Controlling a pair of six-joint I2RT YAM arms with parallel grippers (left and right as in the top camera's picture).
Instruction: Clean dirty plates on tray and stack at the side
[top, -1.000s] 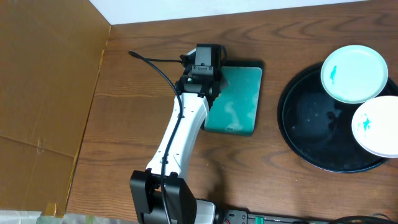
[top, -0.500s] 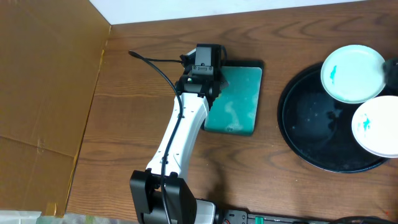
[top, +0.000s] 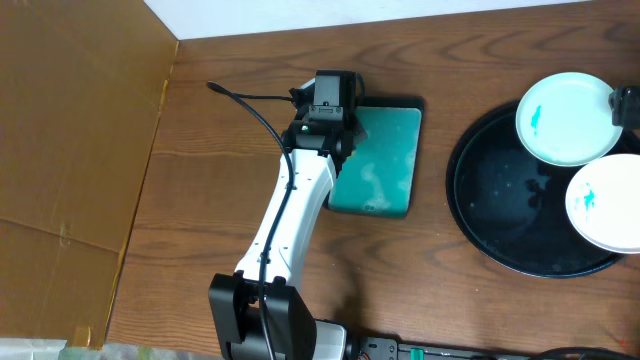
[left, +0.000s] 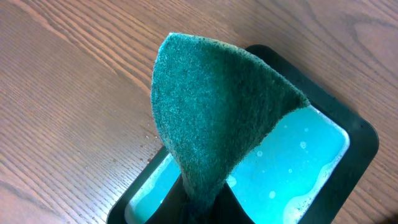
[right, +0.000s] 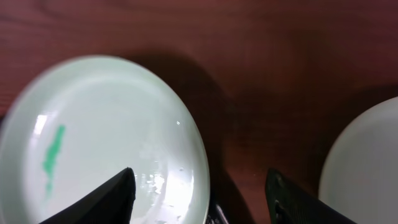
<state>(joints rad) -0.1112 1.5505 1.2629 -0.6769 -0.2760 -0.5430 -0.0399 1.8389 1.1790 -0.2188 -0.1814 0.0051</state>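
The black tray (top: 495, 215) lies at the right, holding two white plates. The far plate (top: 566, 120) has a teal smear, and so does the near plate (top: 605, 205). My right gripper (top: 626, 105) is open at the far plate's right edge. In the right wrist view its fingers (right: 205, 202) straddle the rim of that smeared plate (right: 106, 134). Another white plate (right: 367, 168) shows at the right edge of that view. My left gripper (top: 327, 105) is shut on a green scouring pad (left: 211, 106), above the teal tray (left: 311, 155).
The teal rectangular tray (top: 385, 160) holds soapy water, left of the black tray. A brown cardboard panel (top: 70, 130) covers the left side. A black cable (top: 245, 100) runs from the left arm. Bare wood table lies between the two trays.
My right gripper has come into the overhead view from the right edge and moved left to the far plate's rim. The left arm and the plates have not moved.
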